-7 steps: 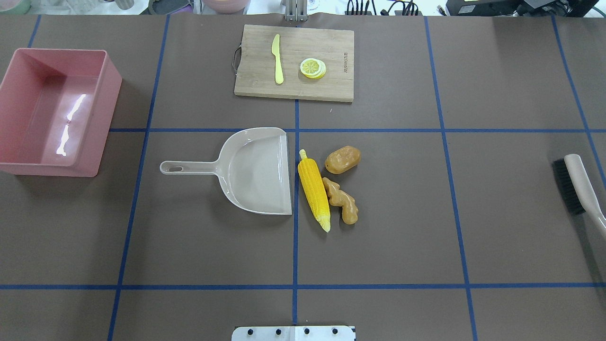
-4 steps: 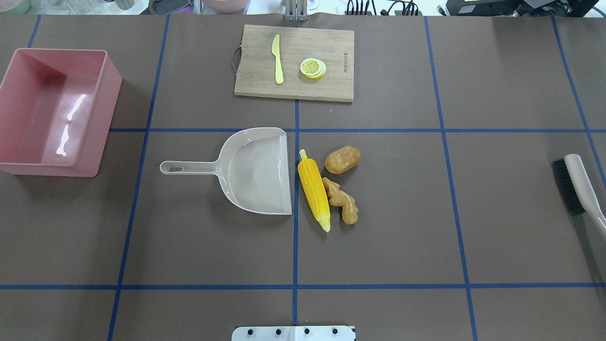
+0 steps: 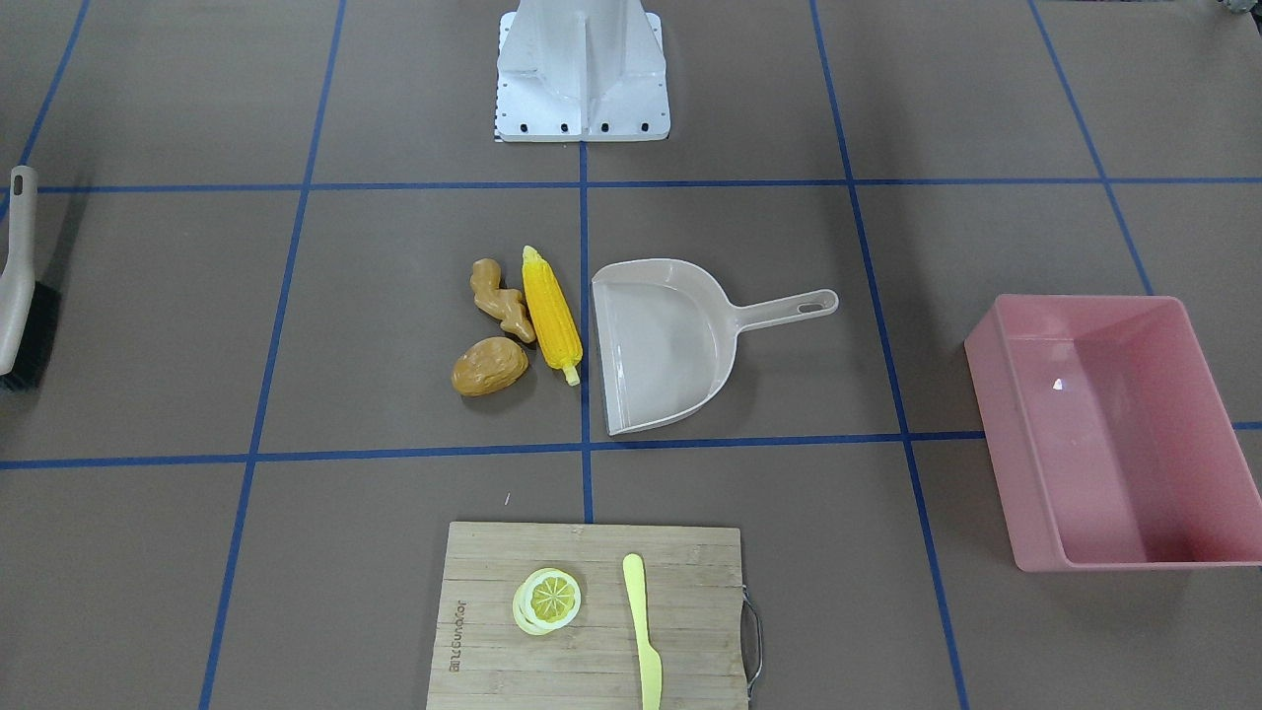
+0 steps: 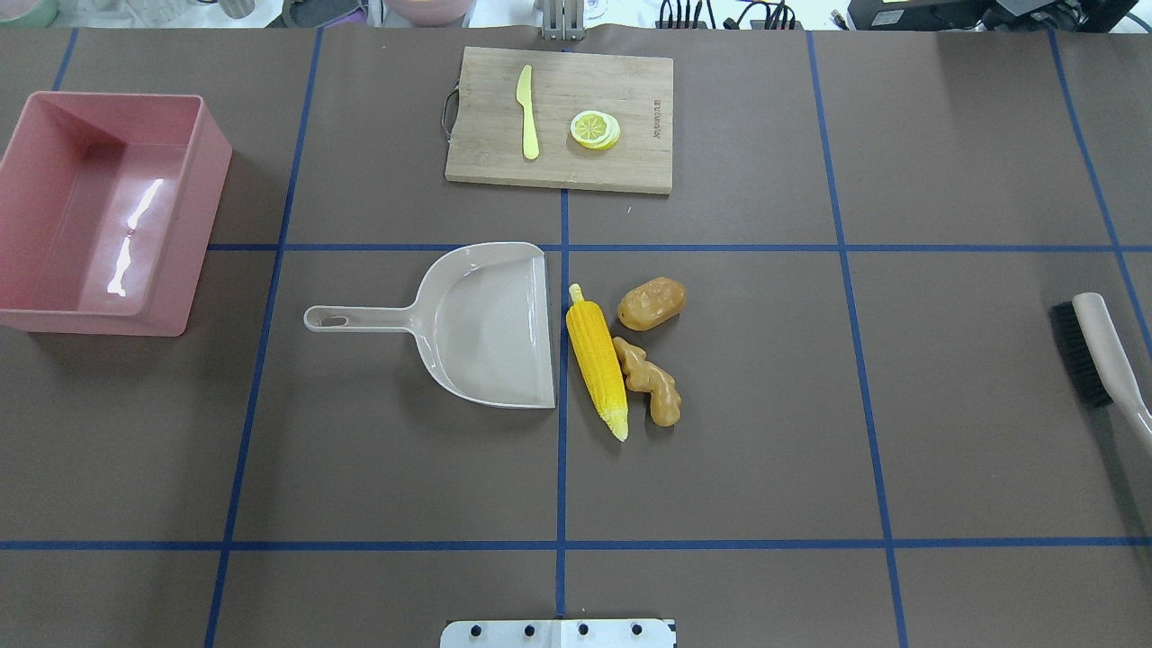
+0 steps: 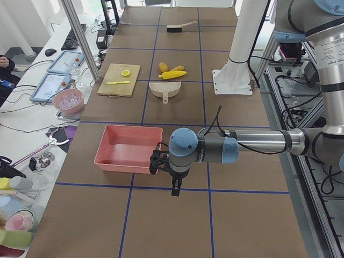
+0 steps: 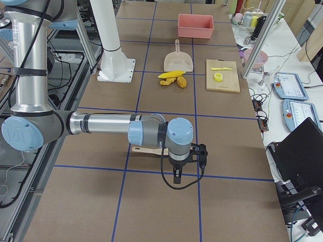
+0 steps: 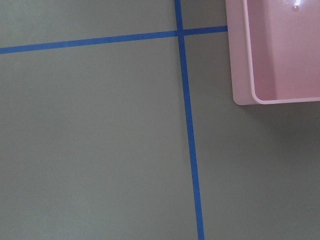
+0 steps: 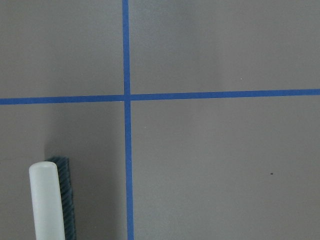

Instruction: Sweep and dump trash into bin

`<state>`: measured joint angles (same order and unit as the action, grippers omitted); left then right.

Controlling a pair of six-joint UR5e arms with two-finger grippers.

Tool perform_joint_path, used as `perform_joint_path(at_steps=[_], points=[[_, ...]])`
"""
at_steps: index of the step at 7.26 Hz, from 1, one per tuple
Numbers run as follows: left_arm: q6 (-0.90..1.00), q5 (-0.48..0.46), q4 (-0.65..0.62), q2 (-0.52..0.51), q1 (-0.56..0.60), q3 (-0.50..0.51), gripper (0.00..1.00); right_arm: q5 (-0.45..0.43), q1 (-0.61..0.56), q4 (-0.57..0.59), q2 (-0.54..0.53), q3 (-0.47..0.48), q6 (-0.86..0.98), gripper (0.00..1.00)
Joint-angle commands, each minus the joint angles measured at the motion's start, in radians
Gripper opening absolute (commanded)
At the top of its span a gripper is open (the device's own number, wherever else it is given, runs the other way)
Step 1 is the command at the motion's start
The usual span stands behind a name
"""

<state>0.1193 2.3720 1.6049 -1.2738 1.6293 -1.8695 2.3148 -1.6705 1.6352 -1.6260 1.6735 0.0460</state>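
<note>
The trash lies together at the table's middle: a yellow corn cob (image 4: 597,360), a tan ginger root (image 4: 650,380) and a brown potato (image 4: 651,302), just right of the beige dustpan's (image 4: 490,328) open edge. The pink bin (image 4: 205,216) stands empty at the far left. My left gripper (image 5: 174,185) shows only in the exterior left view, hanging above the table beside the bin (image 5: 126,148); I cannot tell whether it is open. My right gripper (image 6: 177,175) shows only in the exterior right view, near the brush (image 6: 144,149); I cannot tell its state.
A beige hand brush (image 4: 1093,351) with black bristles lies at the right edge; its tip shows in the right wrist view (image 8: 47,200). A wooden cutting board (image 4: 630,166) at the back holds a lemon slice (image 4: 595,129) and a pale yellow knife (image 4: 527,112).
</note>
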Motion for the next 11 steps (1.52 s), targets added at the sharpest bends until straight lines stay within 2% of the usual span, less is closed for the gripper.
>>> perform_joint_path(at_steps=[1, 3, 7, 8, 10, 11], points=[[0.0, 0.004, 0.021, -0.003, 0.0, -0.007, 0.99, 0.0, 0.0, 0.0, 0.0, 0.0, -0.002, 1.0], [0.0, 0.004, 0.155, 0.001, 0.0, 0.003, 0.99, 0.002, 0.0, 0.0, 0.0, 0.008, -0.003, 1.0], [-0.001, 0.044, 0.205, -0.047, -0.005, -0.019, 0.99, 0.009, 0.0, 0.003, -0.002, 0.012, -0.008, 1.0], [0.002, 0.056, 0.28, -0.05, -0.049, -0.022, 0.99, 0.011, 0.0, 0.003, -0.005, 0.015, -0.003, 1.0], [0.025, 0.072, 0.572, -0.033, -0.133, -0.02, 0.99, -0.003, 0.0, 0.005, -0.014, 0.014, 0.009, 1.0], [0.02, 0.146, 0.713, -0.024, -0.17, -0.019, 0.99, 0.006, 0.003, 0.003, -0.015, 0.012, -0.003, 1.0]])
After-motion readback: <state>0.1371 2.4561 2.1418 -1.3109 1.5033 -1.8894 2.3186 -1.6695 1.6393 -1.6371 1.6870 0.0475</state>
